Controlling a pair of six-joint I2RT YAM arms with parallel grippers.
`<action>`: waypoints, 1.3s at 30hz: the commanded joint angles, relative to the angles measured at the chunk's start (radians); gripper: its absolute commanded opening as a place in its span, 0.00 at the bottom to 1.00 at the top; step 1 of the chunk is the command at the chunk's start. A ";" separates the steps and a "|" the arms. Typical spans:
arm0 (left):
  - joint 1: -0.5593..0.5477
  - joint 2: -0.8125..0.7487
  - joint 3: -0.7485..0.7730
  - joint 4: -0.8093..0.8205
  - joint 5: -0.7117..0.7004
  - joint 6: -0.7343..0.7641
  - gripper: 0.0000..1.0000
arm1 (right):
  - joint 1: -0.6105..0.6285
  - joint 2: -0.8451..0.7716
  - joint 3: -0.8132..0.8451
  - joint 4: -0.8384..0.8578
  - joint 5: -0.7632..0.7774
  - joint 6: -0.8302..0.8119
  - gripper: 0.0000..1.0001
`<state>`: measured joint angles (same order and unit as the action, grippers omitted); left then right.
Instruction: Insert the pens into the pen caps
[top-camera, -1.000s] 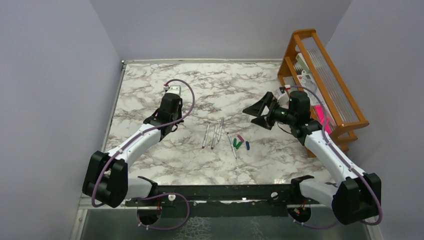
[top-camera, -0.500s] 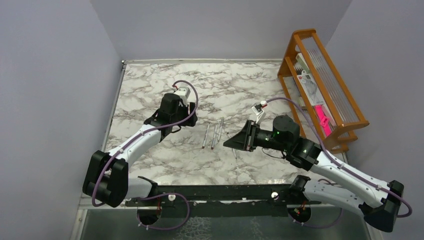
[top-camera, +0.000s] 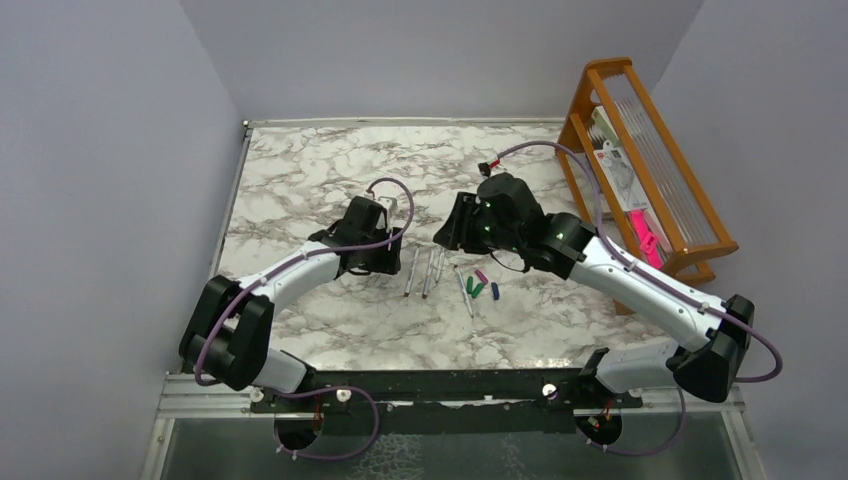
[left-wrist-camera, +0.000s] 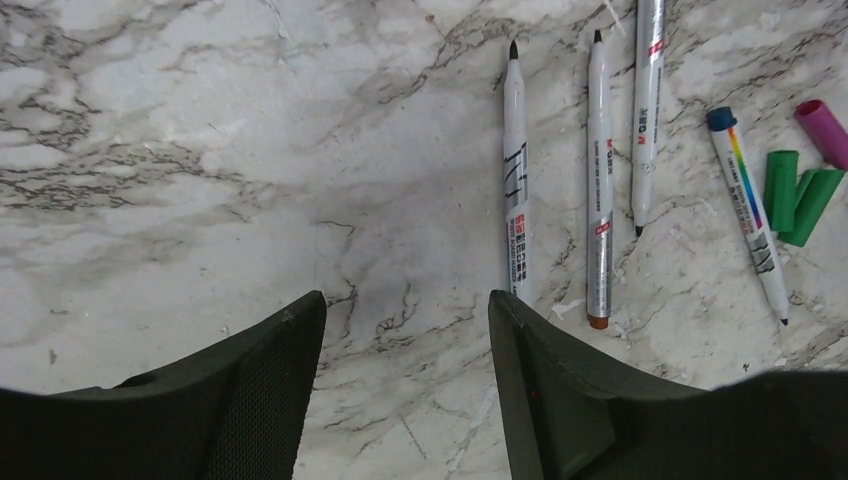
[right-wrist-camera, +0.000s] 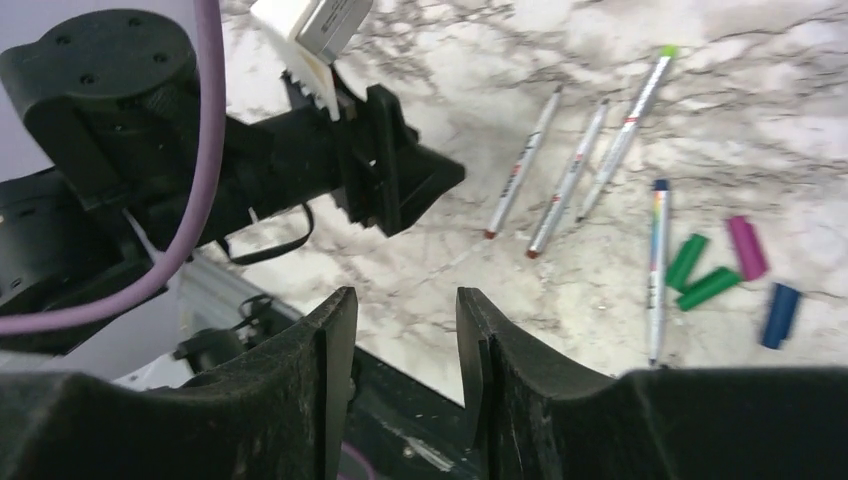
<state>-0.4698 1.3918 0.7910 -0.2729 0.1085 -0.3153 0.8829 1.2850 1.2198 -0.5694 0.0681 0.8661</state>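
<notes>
Several thin grey-silver pens lie mid-table. Three are side by side (top-camera: 411, 272) (top-camera: 428, 272) (top-camera: 441, 255) and a fourth pen (top-camera: 464, 290) has a rainbow stripe. To its right lie the pen caps: two green (left-wrist-camera: 781, 190) (left-wrist-camera: 812, 195), one magenta (top-camera: 481, 276) and one blue (top-camera: 494, 291). My left gripper (top-camera: 388, 252) hangs open just left of the leftmost pen (left-wrist-camera: 516, 180), holding nothing. My right gripper (top-camera: 447, 238) hovers over the far ends of the pens. Its jaws stand apart with a narrow gap and nothing between them (right-wrist-camera: 405, 295).
An orange wooden rack (top-camera: 650, 160) stands along the right wall, holding papers and a bright pink object (top-camera: 645, 240). Grey walls close in the left, back and right. A black rail (top-camera: 440, 385) runs along the near table edge.
My left gripper opened and moved right toward the pens. My right arm swung from beside the rack to above the pens, and its jaws narrowed.
</notes>
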 joint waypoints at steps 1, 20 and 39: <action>-0.066 0.060 0.062 -0.092 -0.105 -0.045 0.63 | -0.019 0.044 0.086 -0.226 0.170 -0.046 0.45; -0.201 0.186 0.154 -0.123 -0.191 -0.110 0.60 | -0.094 -0.162 -0.137 -0.272 0.221 0.138 0.61; -0.260 0.323 0.212 -0.210 -0.275 -0.107 0.24 | -0.095 -0.163 -0.160 -0.274 0.225 0.149 0.57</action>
<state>-0.7223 1.6840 0.9871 -0.4446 -0.1299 -0.4294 0.7898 1.1313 1.0718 -0.8234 0.2504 0.9989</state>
